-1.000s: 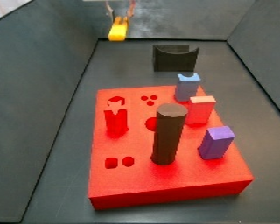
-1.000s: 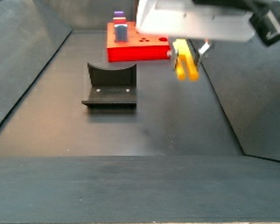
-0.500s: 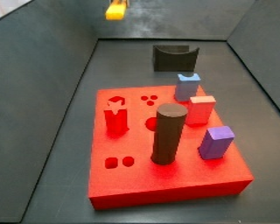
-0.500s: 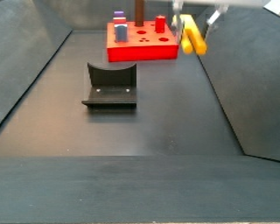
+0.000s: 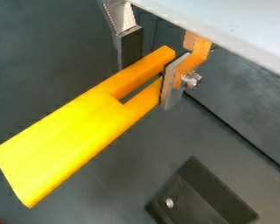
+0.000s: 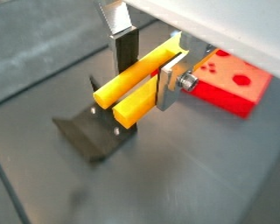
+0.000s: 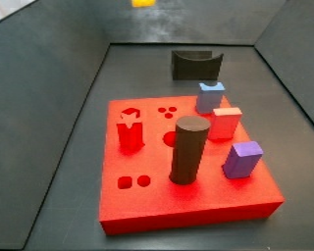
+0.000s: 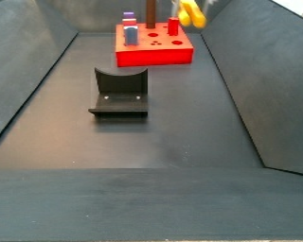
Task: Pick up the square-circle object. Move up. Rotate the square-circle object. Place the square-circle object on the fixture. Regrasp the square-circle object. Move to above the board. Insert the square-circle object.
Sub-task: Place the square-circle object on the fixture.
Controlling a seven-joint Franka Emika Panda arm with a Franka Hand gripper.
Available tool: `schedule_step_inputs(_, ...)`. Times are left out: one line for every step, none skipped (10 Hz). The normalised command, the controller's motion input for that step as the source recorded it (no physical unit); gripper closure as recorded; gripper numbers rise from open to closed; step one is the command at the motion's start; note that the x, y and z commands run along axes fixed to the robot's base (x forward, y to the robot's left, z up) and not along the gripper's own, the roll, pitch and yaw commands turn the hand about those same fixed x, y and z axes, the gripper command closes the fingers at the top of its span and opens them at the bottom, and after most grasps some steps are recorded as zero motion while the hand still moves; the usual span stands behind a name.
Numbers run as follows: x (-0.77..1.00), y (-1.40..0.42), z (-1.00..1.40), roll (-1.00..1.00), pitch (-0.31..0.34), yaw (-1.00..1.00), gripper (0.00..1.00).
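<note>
My gripper (image 5: 149,66) is shut on the square-circle object (image 5: 84,131), a long yellow-orange piece with a slot down its middle. In both wrist views the piece sticks out level from between the silver fingers (image 6: 167,83). Both side views show only its tip at the upper frame edge (image 7: 144,3) (image 8: 189,12), and the gripper itself is cut off there. The black fixture (image 6: 90,140) stands on the floor well below the piece, with its notch empty (image 7: 195,65). The red board (image 7: 186,201) lies beyond the fixture (image 8: 118,93).
On the board stand a tall dark cylinder (image 7: 187,149), a blue block (image 7: 211,96), a red block (image 7: 226,123) and a purple block (image 7: 243,159). Dark sloping walls (image 7: 42,88) enclose the floor on both sides.
The gripper has risen with the yellow-orange piece. In both side views the piece climbed to the upper frame edge and the gripper body left the picture.
</note>
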Motion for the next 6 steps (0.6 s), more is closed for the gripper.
schedule_step_inputs(1.00, -0.45, 0.21, 0.08, -0.055, 0.09, 1.00)
schedule_step_inputs(1.00, -0.42, 0.19, 0.08, -0.026, 0.08, 1.00)
schedule_step_inputs(1.00, -0.34, 0.15, 0.08, 0.027, 0.06, 1.00)
schedule_step_inputs(1.00, -0.29, 0.13, 0.08, 0.056, 0.05, 1.00)
schedule_step_inputs(1.00, -0.23, 0.10, 0.09, 0.091, 0.05, 1.00)
schedule_step_inputs(1.00, -0.20, 0.08, 0.09, 0.107, 0.05, 1.00)
